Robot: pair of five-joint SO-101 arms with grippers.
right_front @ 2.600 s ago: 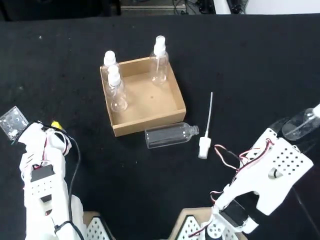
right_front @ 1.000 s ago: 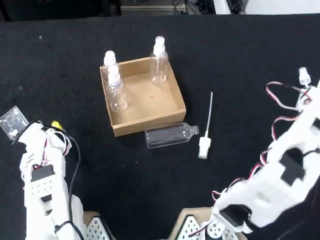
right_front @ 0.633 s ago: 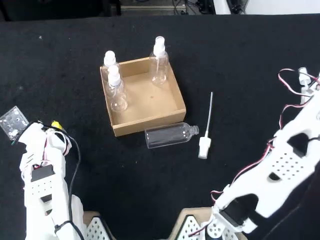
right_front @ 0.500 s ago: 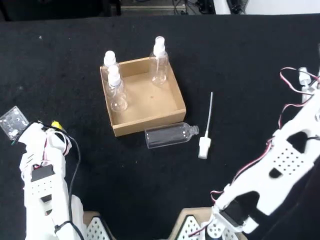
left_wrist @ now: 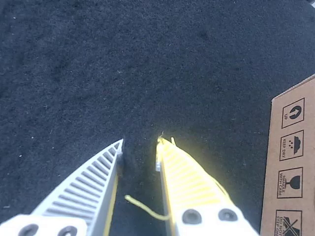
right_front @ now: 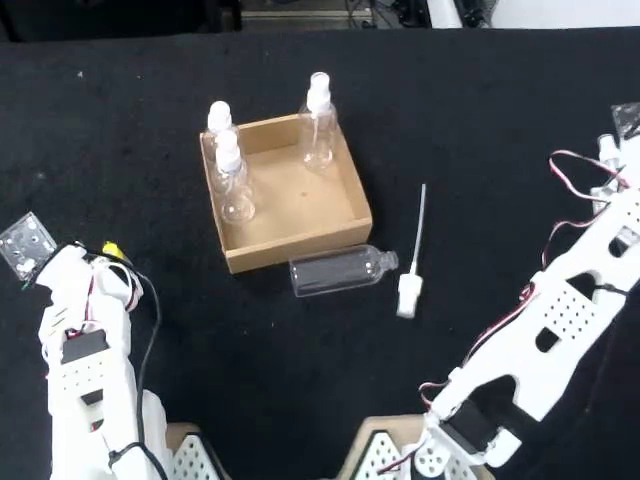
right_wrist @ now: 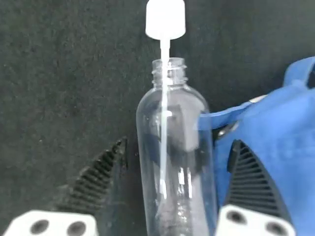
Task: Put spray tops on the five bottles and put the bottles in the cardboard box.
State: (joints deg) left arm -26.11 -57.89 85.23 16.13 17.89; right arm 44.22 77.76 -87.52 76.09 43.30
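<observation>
The cardboard box (right_front: 300, 205) sits mid-table with three capped clear bottles standing in it (right_front: 220, 135) (right_front: 232, 180) (right_front: 318, 118). In front of the box an uncapped bottle (right_front: 340, 271) lies on its side, and a loose spray top (right_front: 408, 290) lies just right of it with its tube pointing away. At the far right, my right gripper (right_front: 615, 140) (right_wrist: 177, 147) is open around a fifth bottle (right_wrist: 174, 162). That bottle's spray top (right_wrist: 166, 18) has its tube down the neck and its cap raised clear of the rim. My left gripper (right_front: 35, 250) (left_wrist: 140, 143) rests at the near left, narrowly open and empty.
Black cloth (right_front: 480, 110) covers the whole table. The box's printed side (left_wrist: 293, 162) lies close beside my left gripper. A blue part (right_wrist: 275, 113) sits behind the fifth bottle by one right finger. Open cloth separates the box from the right arm.
The right arm turned its bottle lying at the right edge to point away, then shifted slightly left. The left arm, the box and the loose pieces have stayed still.
</observation>
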